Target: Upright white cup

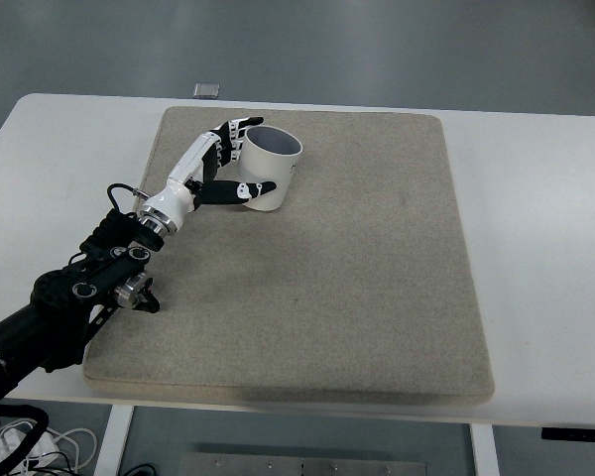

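The white cup (273, 164) stands mouth-up on the beige mat (357, 268), in its upper left part, tilted slightly toward the right. My left hand (233, 164) wraps it from the left: the fingers (240, 127) curl round the far side and the thumb (246, 189) presses the near side. The black left arm runs down to the picture's lower left. The right arm does not show.
The mat covers most of the white table (535, 198). A small grey object (207, 90) lies at the table's far edge, behind the mat. Cables hang below the table at the bottom left.
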`<state>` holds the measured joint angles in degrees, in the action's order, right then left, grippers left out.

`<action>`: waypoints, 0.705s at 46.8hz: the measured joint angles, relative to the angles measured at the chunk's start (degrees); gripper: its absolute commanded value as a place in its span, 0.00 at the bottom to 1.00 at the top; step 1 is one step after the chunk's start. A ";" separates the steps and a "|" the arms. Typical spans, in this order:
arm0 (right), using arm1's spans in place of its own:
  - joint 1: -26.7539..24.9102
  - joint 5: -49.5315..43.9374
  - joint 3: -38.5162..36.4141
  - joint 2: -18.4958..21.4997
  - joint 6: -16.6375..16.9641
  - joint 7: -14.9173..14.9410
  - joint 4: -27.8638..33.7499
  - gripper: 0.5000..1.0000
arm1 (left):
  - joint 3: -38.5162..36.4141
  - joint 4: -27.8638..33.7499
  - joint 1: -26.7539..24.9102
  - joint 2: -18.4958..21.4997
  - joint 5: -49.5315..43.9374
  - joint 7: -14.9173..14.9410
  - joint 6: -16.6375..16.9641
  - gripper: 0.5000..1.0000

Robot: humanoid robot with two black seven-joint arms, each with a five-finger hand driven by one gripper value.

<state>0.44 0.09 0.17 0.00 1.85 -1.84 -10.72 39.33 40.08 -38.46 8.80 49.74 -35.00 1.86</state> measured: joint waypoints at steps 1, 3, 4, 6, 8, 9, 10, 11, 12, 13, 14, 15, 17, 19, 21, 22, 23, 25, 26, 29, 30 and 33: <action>-0.01 0.00 0.00 0.00 0.00 -0.01 0.00 0.90 | -0.04 0.00 0.13 0.00 -0.01 0.00 0.04 0.61; 0.00 0.00 0.00 0.00 0.00 0.00 0.00 0.90 | -0.04 0.00 0.24 0.00 -0.05 0.00 0.07 0.63; 0.00 0.00 0.00 0.00 0.00 0.00 0.00 0.90 | -0.04 0.00 0.29 0.00 -0.07 0.00 0.07 0.64; 0.00 0.00 0.00 0.00 0.00 -0.01 0.00 0.90 | -0.03 0.01 0.41 -0.01 -0.08 0.00 0.08 0.68; 0.00 0.00 0.00 0.00 0.00 0.00 0.00 0.90 | -0.02 0.03 0.48 -0.01 -0.08 0.00 0.08 0.70; 0.00 0.00 0.00 0.00 0.00 0.00 0.00 0.90 | 0.01 0.04 0.48 -0.01 -0.12 0.00 0.08 0.71; 0.00 0.00 0.00 0.00 0.00 -0.01 0.00 0.90 | 0.02 0.06 0.48 -0.01 -0.15 0.00 0.08 0.73; 0.00 0.00 0.00 0.00 0.00 -0.01 0.00 0.90 | 0.02 0.07 0.48 -0.01 -0.15 0.00 0.08 0.76; 0.00 0.00 0.00 0.00 0.00 -0.01 0.00 0.90 | 0.02 0.07 0.48 -0.01 -0.15 0.00 0.08 0.77; 0.00 0.00 0.00 0.00 0.00 0.00 0.00 0.90 | 0.02 0.14 0.49 -0.01 -0.15 0.00 0.07 0.77; 0.00 0.00 0.00 0.00 0.00 -0.01 0.00 0.90 | 0.03 0.26 0.49 -0.01 -0.15 0.00 0.07 0.78; 0.00 0.00 0.00 0.00 0.00 0.00 0.00 0.90 | 0.07 0.39 0.49 -0.01 -0.18 0.00 0.07 0.80; 0.00 0.00 0.00 0.00 0.00 -0.01 0.00 0.90 | 0.11 0.55 0.49 -0.01 -0.37 0.00 0.05 0.88; 0.01 0.00 0.00 0.00 0.00 0.00 0.00 0.90 | 0.18 0.66 0.49 -0.01 -0.56 0.00 0.04 0.90; 0.00 0.00 0.00 0.00 0.00 -0.01 0.00 0.90 | 0.45 0.83 0.49 -0.01 -0.71 0.00 0.02 0.92; 0.01 0.00 0.00 0.00 0.00 0.00 0.00 0.90 | 0.55 0.99 0.49 -0.01 -0.75 0.00 0.02 0.92; 0.01 0.00 0.00 0.00 0.00 0.00 0.00 0.90 | 0.61 1.25 0.49 -0.01 -0.78 0.00 0.01 0.93; 0.00 0.00 0.00 0.00 0.00 -0.01 0.00 0.90 | 0.68 1.83 0.49 -0.01 -0.83 0.00 -0.01 0.93; 0.00 0.00 0.00 0.00 0.00 -0.01 0.00 0.90 | 0.74 2.16 0.49 -0.01 -0.85 0.00 -0.02 0.95; 0.01 0.00 0.00 0.00 0.00 0.00 0.00 0.90 | 0.86 2.90 0.49 0.00 -0.87 0.00 -0.02 0.98; 0.01 0.00 0.00 0.00 0.00 0.00 0.00 0.90 | 0.90 3.04 0.49 0.02 -0.91 0.00 -0.02 0.98; 0.01 0.00 0.00 0.00 0.00 0.00 0.00 0.90 | 1.01 3.23 0.49 0.12 -1.05 0.00 -0.02 0.98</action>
<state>0.44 0.09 0.18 0.00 1.85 -1.84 -10.72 40.34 43.31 -37.97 8.91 48.69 -35.00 1.84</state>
